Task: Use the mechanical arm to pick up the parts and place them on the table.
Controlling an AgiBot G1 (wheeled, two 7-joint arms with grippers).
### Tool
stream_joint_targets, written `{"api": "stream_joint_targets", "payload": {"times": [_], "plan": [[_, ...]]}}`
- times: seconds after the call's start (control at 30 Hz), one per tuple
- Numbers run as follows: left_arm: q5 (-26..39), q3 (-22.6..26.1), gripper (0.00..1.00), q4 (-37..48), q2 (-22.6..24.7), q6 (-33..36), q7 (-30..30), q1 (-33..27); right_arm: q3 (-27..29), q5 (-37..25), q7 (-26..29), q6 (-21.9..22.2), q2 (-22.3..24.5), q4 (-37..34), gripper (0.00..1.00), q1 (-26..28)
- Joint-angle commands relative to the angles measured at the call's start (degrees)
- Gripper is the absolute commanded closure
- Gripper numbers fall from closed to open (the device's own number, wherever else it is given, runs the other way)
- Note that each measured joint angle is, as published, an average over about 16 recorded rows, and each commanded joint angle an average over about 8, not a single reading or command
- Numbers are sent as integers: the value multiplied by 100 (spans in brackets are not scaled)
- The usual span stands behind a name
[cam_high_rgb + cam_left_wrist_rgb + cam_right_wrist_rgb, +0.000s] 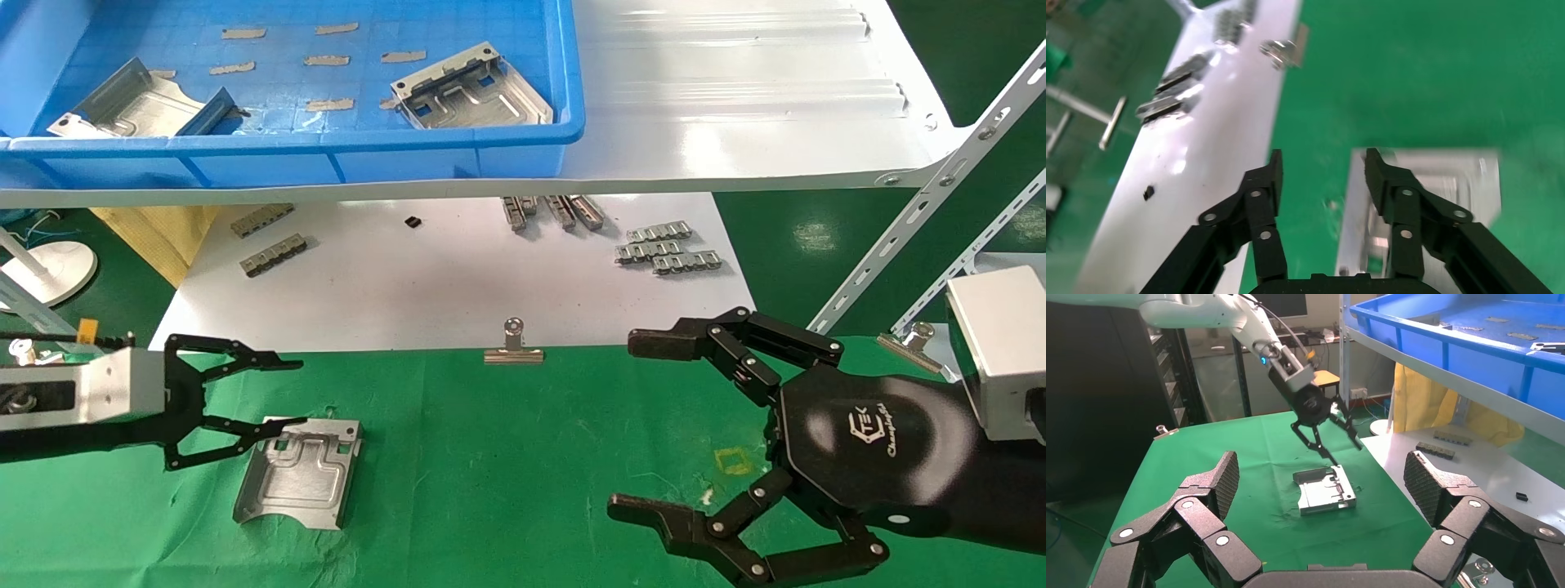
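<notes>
One part (298,474), a silver stamped plate, lies flat on the green table (507,474). My left gripper (294,394) stands open at its far-left corner, with one finger over the plate's edge and the other over bare cloth. The left wrist view shows the left gripper (1322,160) open, nothing between its fingers, and the part (1444,177) beneath one finger. Two more parts (131,102) (470,86) lie in the blue bin (327,143). My right gripper (625,425) hangs open and empty at the right. In the right wrist view the part (1326,491) lies below the left gripper (1333,438).
The blue bin stands on a glossy white shelf (735,98) overhanging the back. Ridged metal strips (666,249) lie on the white board (449,286) behind the cloth. A binder clip (513,347) stands on the cloth's far edge. Slanted shelf braces (915,220) rise at the right.
</notes>
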Motion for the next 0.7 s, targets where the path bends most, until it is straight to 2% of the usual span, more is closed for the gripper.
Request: {"api": "stream_joint_targets", "payload": {"times": [0.03,0.23,0.5,0.7], "plan": [[-192,-62,0,-21,-31,30,-386,62,0,0,0,0,0,0,0,0],[-565,-199,0,-13,-73,39,-846,252,1,1,0,1,0,-1,0,-1],[-464,-202,0,-105,-79,31,-751,234,0,1,0,1,0,-1,0,-1],[-525,-440,0,-579,-149,-13,-1134,448,0,1,0,1,0,-2,0,-1]]}}
